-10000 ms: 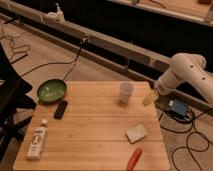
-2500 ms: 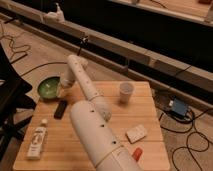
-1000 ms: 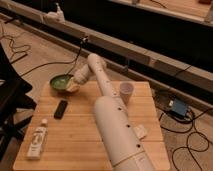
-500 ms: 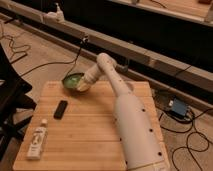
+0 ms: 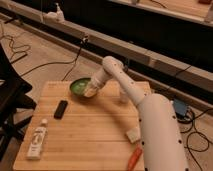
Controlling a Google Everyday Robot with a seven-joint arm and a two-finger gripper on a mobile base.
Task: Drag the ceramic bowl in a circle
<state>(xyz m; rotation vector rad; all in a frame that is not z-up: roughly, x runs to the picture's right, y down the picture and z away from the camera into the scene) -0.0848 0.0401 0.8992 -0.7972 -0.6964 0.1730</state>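
Jaws: pressed together at the ceramic bowl's rim on the side nearer the arm, apparently pinching it.
Gripper: angled down onto that rim at the end of the outstretched white arm.
Ceramic bowl: held tilted just above the desk, close to the back edge and left of centre as the camera sees it.
Neighbours: a black remote lies near the bowl on the camera's side. A white cup stands partly hidden behind the arm.
Farther out: a white tube, a pale sponge and an orange-red stick lie well apart from the bowl.
Risk, rim: a one-sided pinch could tilt the bowl further or slip off the glossy glaze if the drag pulls upward.
Risk, path: too wide a circle could sweep the bowl off the back edge or knock the remote or cup.
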